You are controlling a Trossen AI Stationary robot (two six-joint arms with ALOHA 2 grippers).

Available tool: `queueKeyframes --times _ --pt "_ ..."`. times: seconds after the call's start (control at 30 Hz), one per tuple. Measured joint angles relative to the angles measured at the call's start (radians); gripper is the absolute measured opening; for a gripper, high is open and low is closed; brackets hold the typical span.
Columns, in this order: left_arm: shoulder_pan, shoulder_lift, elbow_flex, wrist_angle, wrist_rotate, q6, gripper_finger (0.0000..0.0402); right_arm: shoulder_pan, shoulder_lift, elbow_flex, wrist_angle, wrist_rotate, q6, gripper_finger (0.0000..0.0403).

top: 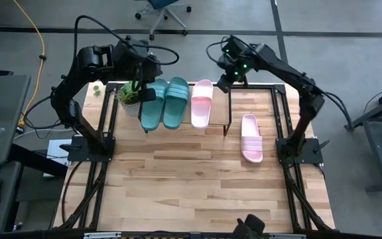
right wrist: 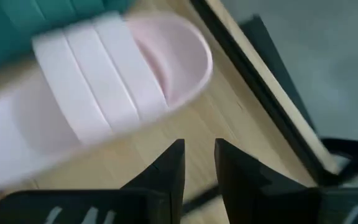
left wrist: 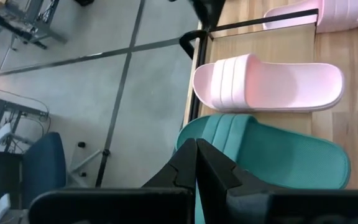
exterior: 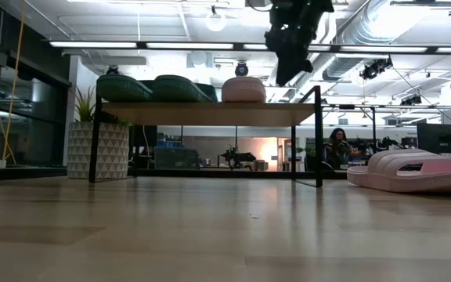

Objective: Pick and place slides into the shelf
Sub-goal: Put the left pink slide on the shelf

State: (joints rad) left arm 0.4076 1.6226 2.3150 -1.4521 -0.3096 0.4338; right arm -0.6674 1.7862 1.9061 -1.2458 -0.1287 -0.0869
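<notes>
On the shelf [top: 244, 106] three slides sit side by side: two teal slides [top: 164, 101] toward my left arm's end and one pink slide [top: 201, 102] next to them, leaving one bare berth at the end nearest my right arm. Last pink slide [top: 251, 137] lies flat on the tabletop [top: 191, 186], just beyond the shelf's end leg, toes pointing away from the rack. My right gripper [top: 225, 83] hangs above the shelf's far edge beside the shelved pink slide, fingers [right wrist: 169, 163] parted by a narrow gap and holding nothing. My left gripper [top: 144, 95] hovers over the teal pair near the potted plant [top: 130, 97], fingers pressed together, empty. Risks as I judge them: swinging my right arm down toward the loose slide, the wrist could catch the shelved pink one, whose heel overhangs the near edge, and tip it off. Black end leg stands close to the loose slide, so a low approach may clip the frame. The present gap looks too narrow for the ribbed strap; if not widened first, the fingers would push the slide along the wood instead of straddling it. Soft foam may flex or twist in a pinch at the strap, and a tilted carry could strike the plank edge. The empty berth is tight against the neighbour; a sloppy drop might shove the row.
</notes>
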Motion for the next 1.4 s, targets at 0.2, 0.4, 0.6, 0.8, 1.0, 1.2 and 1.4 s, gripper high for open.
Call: queueKeyframes --times 0.2,0.4,0.6,0.8,1.0,1.2,1.4 --pt "-0.002 0.0 0.0 -0.005 -0.004 -0.023 0.0001 0.02 0.05 0.066 -0.137 -0.007 -0.095 0.0078" --pt "-0.002 0.0 0.0 -0.011 -0.016 -0.022 0.0001 0.076 0.053 0.023 -0.053 -0.002 -0.097 0.0078" --pt "-0.002 0.0 0.0 -0.014 -0.017 -0.021 0.0001 0.128 0.096 0.023 -0.029 0.069 -0.086 0.0078" --pt "-0.002 0.0 0.0 -0.018 -0.018 -0.021 0.0001 0.138 0.123 0.022 -0.02 0.095 -0.071 0.0078" --pt "-0.002 0.0 0.0 -0.018 -0.018 -0.021 0.0001 0.138 0.124 0.022 0.021 0.093 -0.071 0.0078" --pt "-0.002 0.0 0.0 -0.018 -0.018 -0.02 0.0001 0.138 0.124 0.022 0.062 0.034 -0.065 0.0078" --pt "-0.002 0.0 0.0 -0.018 -0.017 -0.013 0.0001 0.138 0.124 0.022 0.056 0.066 -0.06 0.0078"
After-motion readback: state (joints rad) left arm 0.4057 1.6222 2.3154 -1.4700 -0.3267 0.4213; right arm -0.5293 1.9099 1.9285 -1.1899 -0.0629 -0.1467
